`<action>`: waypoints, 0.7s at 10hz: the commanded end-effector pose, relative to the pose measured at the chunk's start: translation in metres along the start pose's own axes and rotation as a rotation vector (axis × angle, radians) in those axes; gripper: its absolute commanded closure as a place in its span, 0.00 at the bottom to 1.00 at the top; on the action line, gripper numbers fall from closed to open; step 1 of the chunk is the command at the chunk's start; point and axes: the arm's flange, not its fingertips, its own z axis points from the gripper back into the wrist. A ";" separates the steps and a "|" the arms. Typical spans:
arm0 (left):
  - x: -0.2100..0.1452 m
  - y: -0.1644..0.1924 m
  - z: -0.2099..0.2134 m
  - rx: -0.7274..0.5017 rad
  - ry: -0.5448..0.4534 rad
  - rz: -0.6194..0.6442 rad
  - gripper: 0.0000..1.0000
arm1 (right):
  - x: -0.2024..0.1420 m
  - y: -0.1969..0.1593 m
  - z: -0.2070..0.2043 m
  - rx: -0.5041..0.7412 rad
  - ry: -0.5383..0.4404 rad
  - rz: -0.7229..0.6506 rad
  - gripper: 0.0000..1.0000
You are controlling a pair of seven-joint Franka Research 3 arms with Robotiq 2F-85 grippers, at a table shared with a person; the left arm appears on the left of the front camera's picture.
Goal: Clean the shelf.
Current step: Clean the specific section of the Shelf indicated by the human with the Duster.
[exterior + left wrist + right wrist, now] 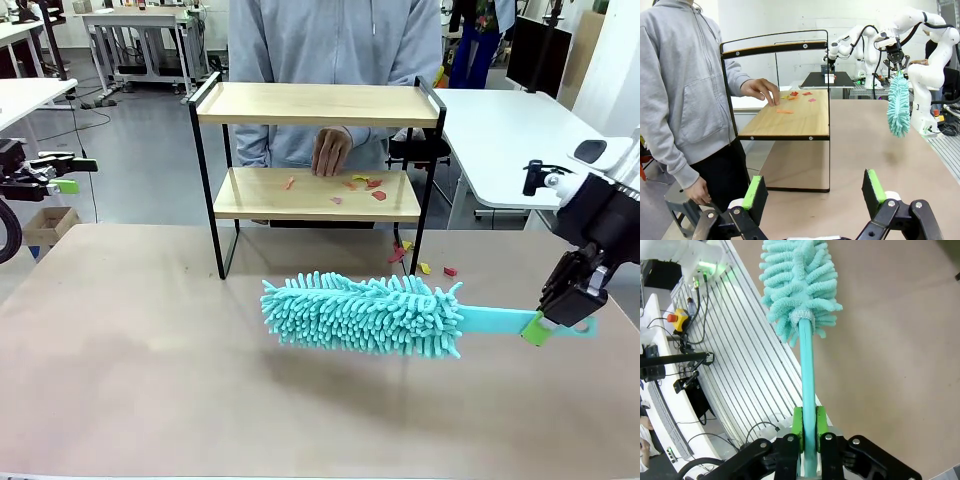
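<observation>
With my right gripper clamped on the handle of the teal duster, whose head hangs level just short of the shelf at the far edge of the table, and my left gripper gaping idle, the coloured scraps lie unswept on the lower board, so I judge nothing's cleaned yet.

You're seeing the white right arm ending in a black right gripper; the left gripper is wearing green pads. The person is wearing a grey zip hoodie and dark trousers.
</observation>
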 end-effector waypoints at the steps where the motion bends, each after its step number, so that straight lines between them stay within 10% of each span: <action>1: 0.003 -0.001 0.000 0.001 -0.001 -0.006 0.00 | 0.001 0.002 0.001 -0.007 -0.003 -0.004 0.87; 7: 0.003 -0.001 0.000 0.001 -0.001 -0.006 0.00 | 0.001 0.002 0.001 -0.007 -0.003 -0.004 0.87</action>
